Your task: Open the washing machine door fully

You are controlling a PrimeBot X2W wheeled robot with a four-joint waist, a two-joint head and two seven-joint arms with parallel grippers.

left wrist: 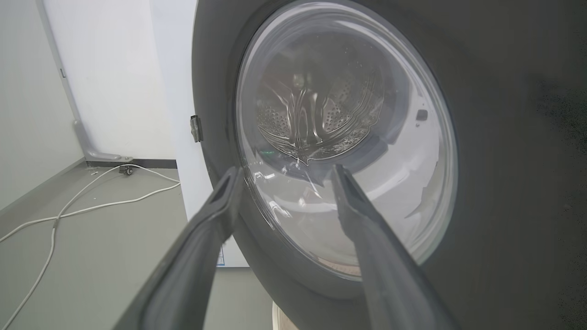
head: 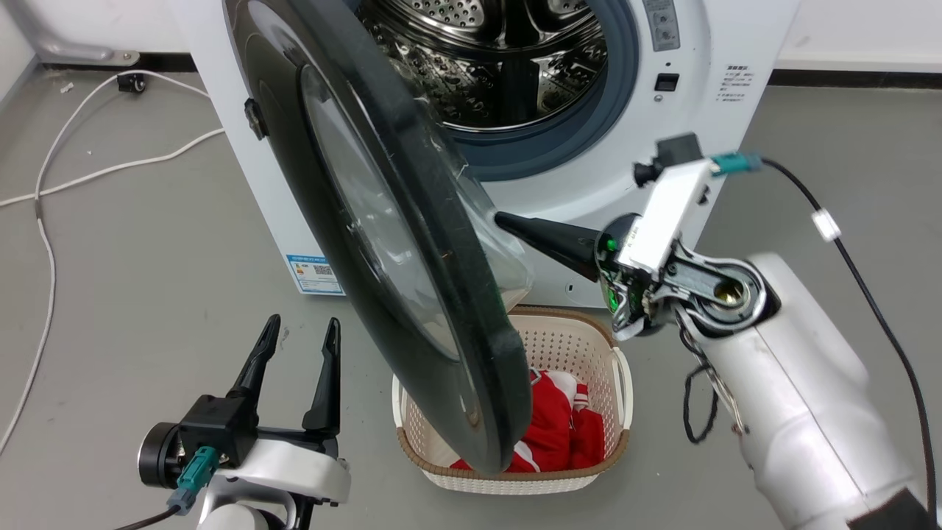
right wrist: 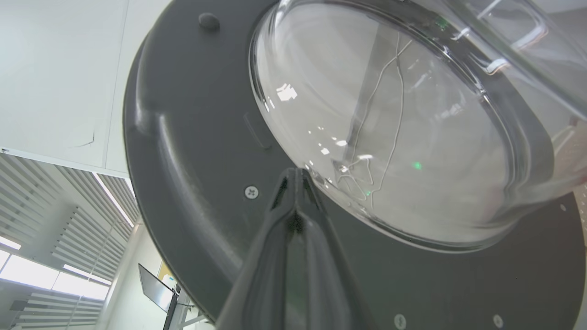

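Observation:
The washing machine is a white box with its steel drum exposed. Its round black door stands swung out about halfway, hinged at the left, its edge toward me. My right gripper is shut with nothing in it, its tip against the door's inner side beside the glass bowl. In the right wrist view the shut fingertips meet the dark inner panel at the bowl's rim. My left gripper is open, low at the left, in front of the door's outer face.
A cream perforated basket holding red cloth stands on the floor under the door's free edge. White cables run across the grey floor at the left. A black cable trails from my right arm.

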